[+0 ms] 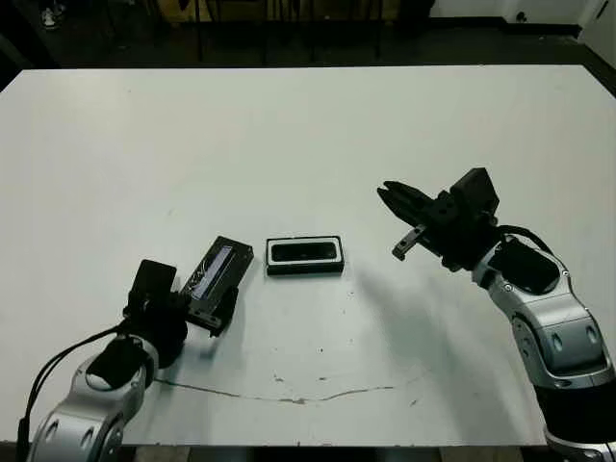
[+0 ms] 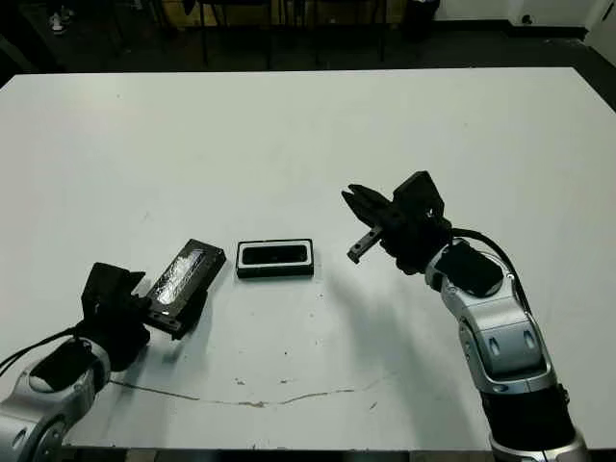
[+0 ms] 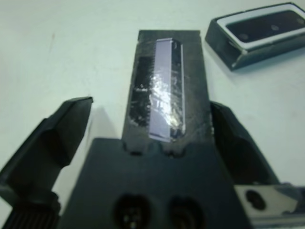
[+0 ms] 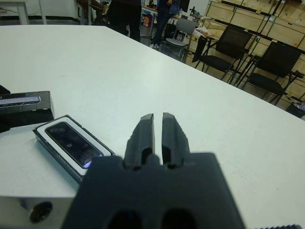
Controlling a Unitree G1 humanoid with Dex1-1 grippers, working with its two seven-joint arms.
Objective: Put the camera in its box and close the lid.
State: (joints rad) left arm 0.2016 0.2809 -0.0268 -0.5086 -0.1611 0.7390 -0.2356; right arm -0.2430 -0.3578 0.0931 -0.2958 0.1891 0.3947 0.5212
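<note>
The box (image 1: 305, 255) lies flat at the table's middle, and the camera (image 4: 71, 143) rests inside its white lining with the glossy face up. The lid (image 3: 164, 86), black with a pale stripe, is tilted just left of the box. Its near end leans on my left gripper's body. My left gripper (image 3: 150, 105) is open, its fingers spread on either side of the lid. One finger (image 3: 238, 138) is against the lid's edge and the other stands apart. My right gripper (image 4: 157, 117) hovers shut and empty to the right of the box.
A thin dark scratch (image 1: 289, 395) runs across the white table (image 1: 308, 125) near its front edge. Beyond the far edge stand black chairs (image 4: 228, 45), stacked wooden crates (image 4: 281, 19) and a person's legs (image 4: 124, 14).
</note>
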